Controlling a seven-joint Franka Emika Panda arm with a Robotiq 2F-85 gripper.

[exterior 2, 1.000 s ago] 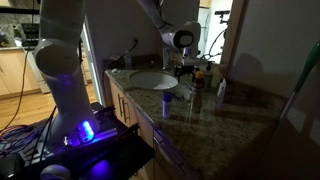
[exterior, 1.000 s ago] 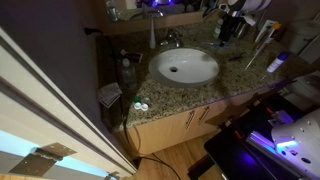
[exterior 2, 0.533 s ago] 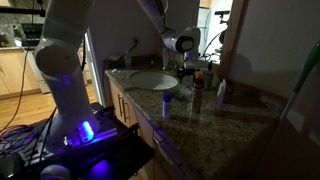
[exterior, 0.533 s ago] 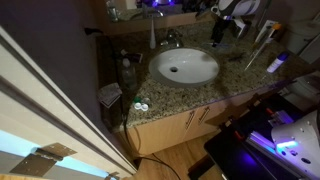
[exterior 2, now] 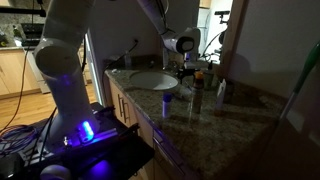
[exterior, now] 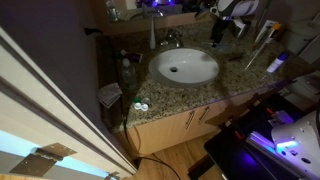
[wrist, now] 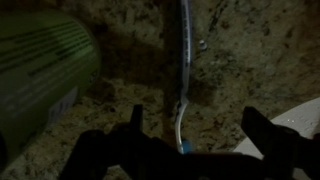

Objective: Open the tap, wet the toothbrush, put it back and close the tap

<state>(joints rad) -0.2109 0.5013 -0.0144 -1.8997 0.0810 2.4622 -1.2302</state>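
Speckled granite forms the counter (exterior: 240, 75) of a dim bathroom, with a white oval basin (exterior: 185, 67) sunk into it and wooden cabinet doors (exterior: 190, 120) below. Behind the basin stands the tap (exterior: 172, 40), small and chrome, its lever hard to read at this size; no water can be made out. A slim white bottle (exterior: 153, 34) stands just beside the tap. In both exterior views the arm (exterior 2: 62, 60) reaches over the counter, and the gripper (exterior: 217, 37) hangs low at the basin's far side from the bottle, close above the granite. In an exterior view it sits just past the basin (exterior 2: 152, 80), among small dark items that cannot be told apart. The wrist view looks straight down on the toothbrush (wrist: 183, 70), which lies flat on the granite as a thin pale line running from the top of the picture towards the gripper (wrist: 200, 140). The two dark fingers (wrist: 262, 128) stand wide apart and grip nothing; the toothbrush's near end lies between them, closer to one finger. A green container (wrist: 40, 80) lies to one side of the toothbrush, and a white sliver of basin rim (wrist: 305, 115) shows on the other.
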